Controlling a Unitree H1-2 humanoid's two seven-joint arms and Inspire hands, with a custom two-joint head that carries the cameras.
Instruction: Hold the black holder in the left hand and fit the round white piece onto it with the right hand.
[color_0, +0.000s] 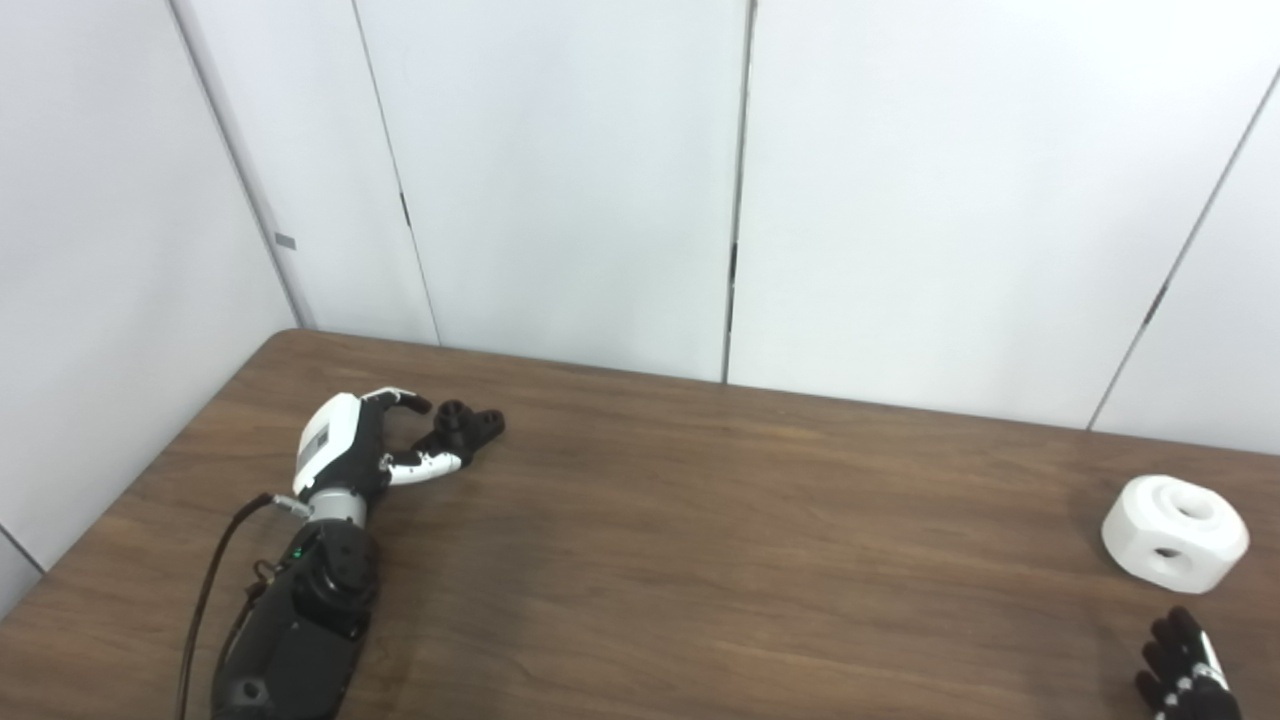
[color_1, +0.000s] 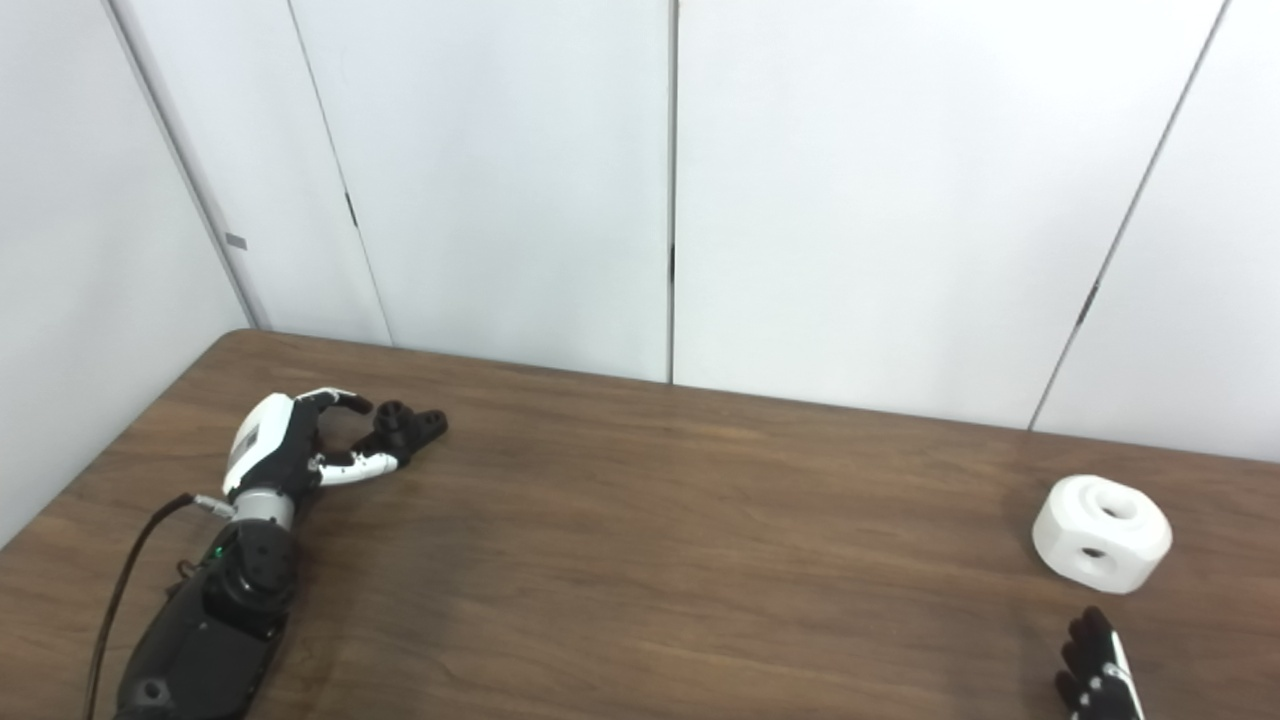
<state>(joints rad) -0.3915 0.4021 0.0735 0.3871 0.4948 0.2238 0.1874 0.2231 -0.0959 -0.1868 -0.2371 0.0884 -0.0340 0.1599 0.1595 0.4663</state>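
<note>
On the far left of the brown table (color_0: 700, 560) the left hand (color_0: 345, 445) lies low with its fingers (color_0: 425, 464) curved in a loose cup, spread fairly wide and holding nothing yet. The black holder (color_0: 468, 425) sits on the wood right at the fingertips, touching or very nearly so (I can't tell which from here). Over at the near right corner only the dark tips of the right hand (color_0: 1185, 670) poke into view, so I cannot tell whether it is spread or curled. The round white piece (color_0: 1175, 532) rests just beyond it, apart from it, well away from the holder across the whole width of the table.

What worries me is the holder being small and loose on a smooth top: if the fingers close from one side only, I'd expect them to nudge it farther right or spin it instead of trapping it. It could also end up gripped with its peg covered, leaving nothing for the white piece to seat on.

The holder lies with its long axis running left to right, tilted slightly toward the far side at its right end, and a short round stub stands up near its left end. The white piece sits with one hole facing up and another facing the near side.
</note>
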